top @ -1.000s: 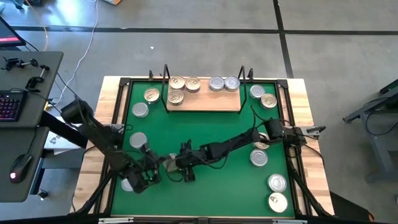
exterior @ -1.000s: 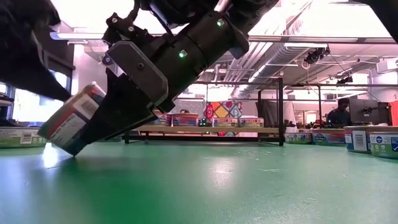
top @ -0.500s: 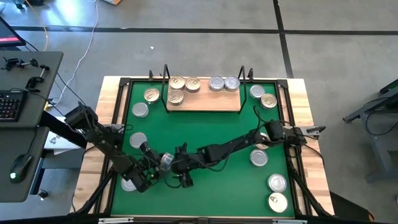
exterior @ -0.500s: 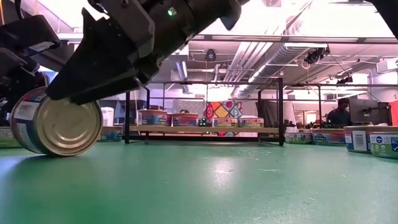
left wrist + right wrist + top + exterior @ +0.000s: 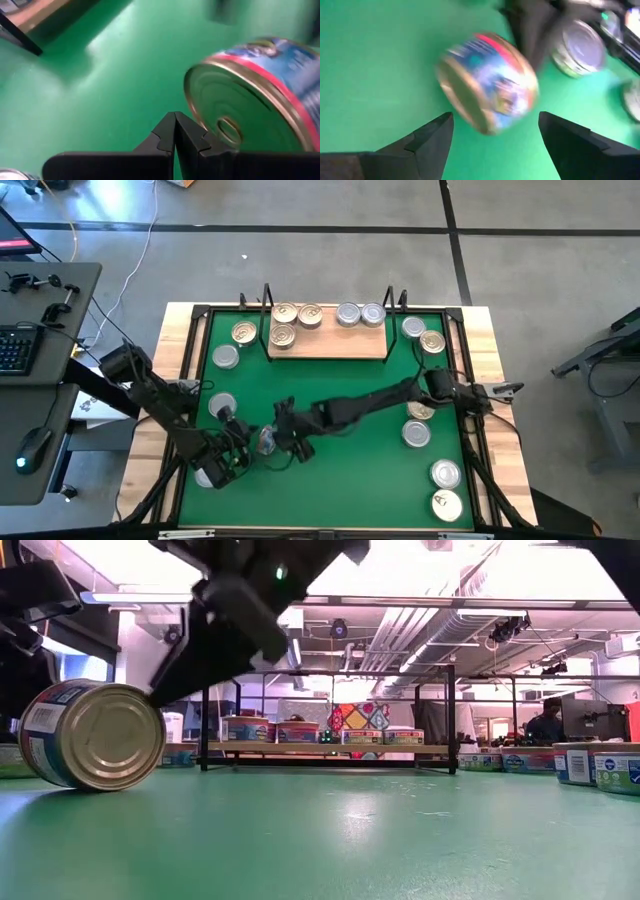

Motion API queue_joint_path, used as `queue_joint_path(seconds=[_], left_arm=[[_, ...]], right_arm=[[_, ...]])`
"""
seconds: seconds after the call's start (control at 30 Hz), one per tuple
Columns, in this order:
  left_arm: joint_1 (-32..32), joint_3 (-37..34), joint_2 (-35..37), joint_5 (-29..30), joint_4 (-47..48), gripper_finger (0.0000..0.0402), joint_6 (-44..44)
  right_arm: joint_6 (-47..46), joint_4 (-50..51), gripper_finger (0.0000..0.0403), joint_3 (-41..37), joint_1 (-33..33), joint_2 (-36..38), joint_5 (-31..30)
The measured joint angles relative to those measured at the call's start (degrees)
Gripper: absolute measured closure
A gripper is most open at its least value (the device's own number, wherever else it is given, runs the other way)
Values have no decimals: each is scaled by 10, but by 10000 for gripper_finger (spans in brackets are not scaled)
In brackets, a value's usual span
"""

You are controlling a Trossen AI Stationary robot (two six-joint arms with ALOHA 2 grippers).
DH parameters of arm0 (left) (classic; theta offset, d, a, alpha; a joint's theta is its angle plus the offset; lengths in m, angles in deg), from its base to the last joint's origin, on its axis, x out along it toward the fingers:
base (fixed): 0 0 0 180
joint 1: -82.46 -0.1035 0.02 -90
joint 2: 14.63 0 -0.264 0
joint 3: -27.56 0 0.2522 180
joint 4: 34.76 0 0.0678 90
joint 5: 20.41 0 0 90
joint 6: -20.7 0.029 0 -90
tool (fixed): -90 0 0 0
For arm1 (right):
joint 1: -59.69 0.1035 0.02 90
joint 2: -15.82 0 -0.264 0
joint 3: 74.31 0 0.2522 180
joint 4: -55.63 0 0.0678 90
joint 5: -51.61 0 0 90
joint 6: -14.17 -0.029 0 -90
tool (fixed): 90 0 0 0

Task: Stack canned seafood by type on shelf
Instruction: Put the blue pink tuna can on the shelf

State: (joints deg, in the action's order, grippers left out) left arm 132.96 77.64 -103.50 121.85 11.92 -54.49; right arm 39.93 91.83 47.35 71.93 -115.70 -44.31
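A tin (image 5: 92,735) stands on its edge on the green mat (image 5: 380,840), at the left of the low view, tilted a little. Its flat end faces the camera: gold-toned metal with pressed rings. Its side carries a blue label with a red band near the rim, seen in the left wrist view (image 5: 260,95) and, blurred, in the right wrist view (image 5: 487,82). In the high view the tin (image 5: 265,442) lies in the lower left of the mat, between the two grippers.

The right gripper (image 5: 492,135) has its fingers spread wide with the tin just ahead of them and nothing between them. The left gripper (image 5: 175,132) has its fingers pressed together, empty, with the tin just beside the tips.

The shelf (image 5: 330,340), a pale wooden board with black wire ends, sits at the upper middle of the high view. On it are three gold-lidded tins (image 5: 285,315) at its left end and two silver-lidded ones (image 5: 360,314) toward its right. More tins lie flat on the mat: a few in the left part (image 5: 222,356), others along the right edge (image 5: 445,474).
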Motion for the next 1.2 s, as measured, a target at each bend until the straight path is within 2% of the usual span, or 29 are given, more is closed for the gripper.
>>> queue_joint_path(seconds=[0.07, 0.13, 0.2, 0.27, 0.43, 0.67, 0.97, 1.07, 1.2], left_arm=[[7, 0, 1, -15, -1, 402, -9], [14, 0, 1, -26, -2, 401, -19], [18, 0, 0, -19, -6, 401, -25], [17, 0, 0, -1, -12, 402, -25], [4, 0, 0, 29, -32, 401, 5], [-19, -1, 0, 27, -41, 402, 39], [-40, 0, 0, 45, -50, 401, 81], [-48, 0, 0, 46, -55, 401, 102], [-52, 0, 3, 43, -54, 401, 137]], right_arm=[[0, 0, 114, 0, -17, 0, 21], [3, -8, 114, 0, -35, -6, 82], [13, -30, 114, 0, -50, -18, 150], [26, -63, 114, -1, -57, -34, 179], [25, -127, 114, -1, -59, -60, 184], [8, -127, 119, -1, -56, -61, 183], [-87, 16, 121, 67, -53, -56, 150], [-88, 55, 121, 89, -49, -56, 143], [-68, 63, 121, 98, -39, -56, 85]])
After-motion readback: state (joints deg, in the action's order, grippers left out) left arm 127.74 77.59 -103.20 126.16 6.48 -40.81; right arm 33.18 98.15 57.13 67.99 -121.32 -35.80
